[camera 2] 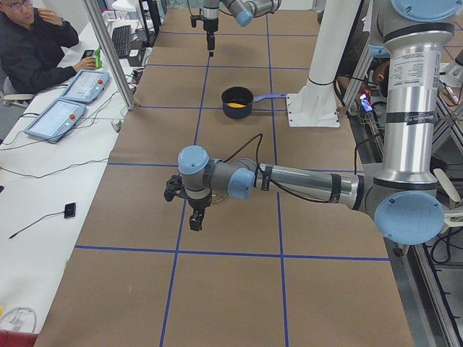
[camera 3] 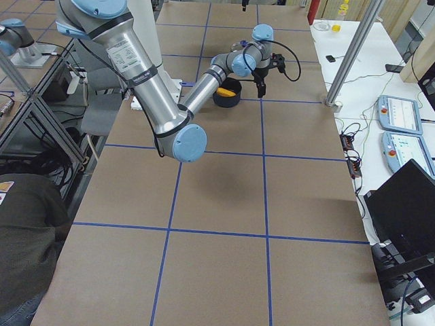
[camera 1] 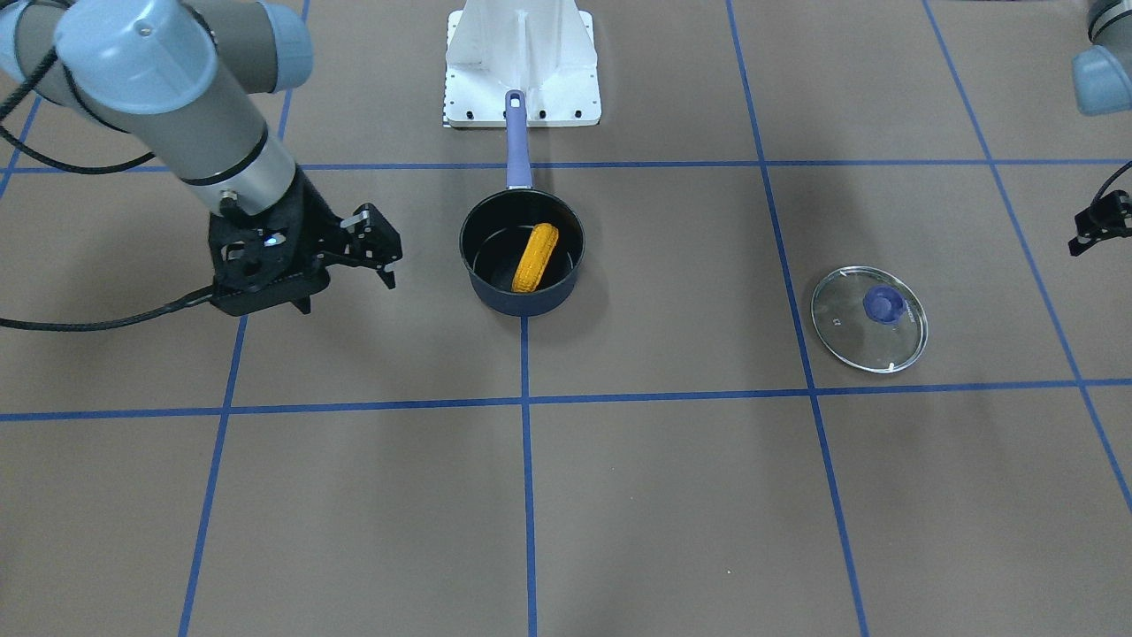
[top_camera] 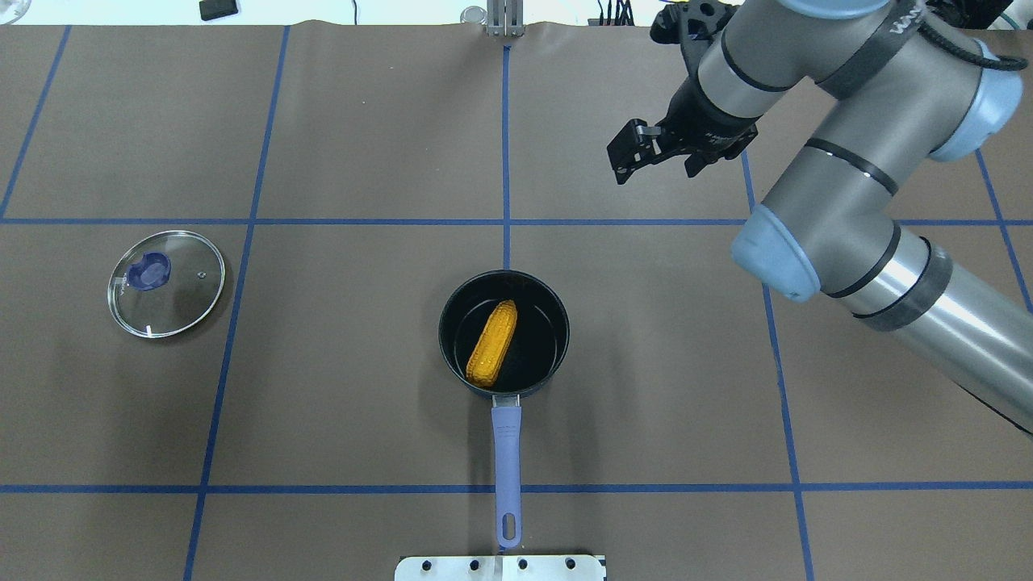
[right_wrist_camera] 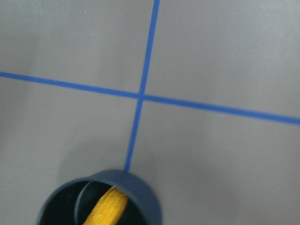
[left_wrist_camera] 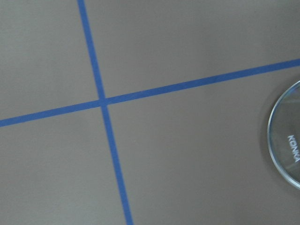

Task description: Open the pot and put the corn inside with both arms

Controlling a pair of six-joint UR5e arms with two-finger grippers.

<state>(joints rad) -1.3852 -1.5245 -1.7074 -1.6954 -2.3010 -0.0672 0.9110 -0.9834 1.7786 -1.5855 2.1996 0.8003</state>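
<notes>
navy saucepan with lavender handle (camera 1: 526, 303): lid off, mid-counter (top_camera: 363, 403) | contents: one yellow-orange corn cob (top_camera: 493, 343), lying slanted | right tool (top_camera: 655, 171): spread wide, empty, well apart | left tool (camera 2: 188, 206): spread wide | round glass lid (top_camera: 165, 282): flat, alone, far side

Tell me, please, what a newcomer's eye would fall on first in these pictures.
The yellow-orange corn cob stands out, lying slantwise inside the small dark navy saucepan with a long lavender handle, in the middle of the brown table. Its round glass lid with a purple knob lies flat, well off on the robot's left, while the big grey right arm hangs over the other side.
</notes>
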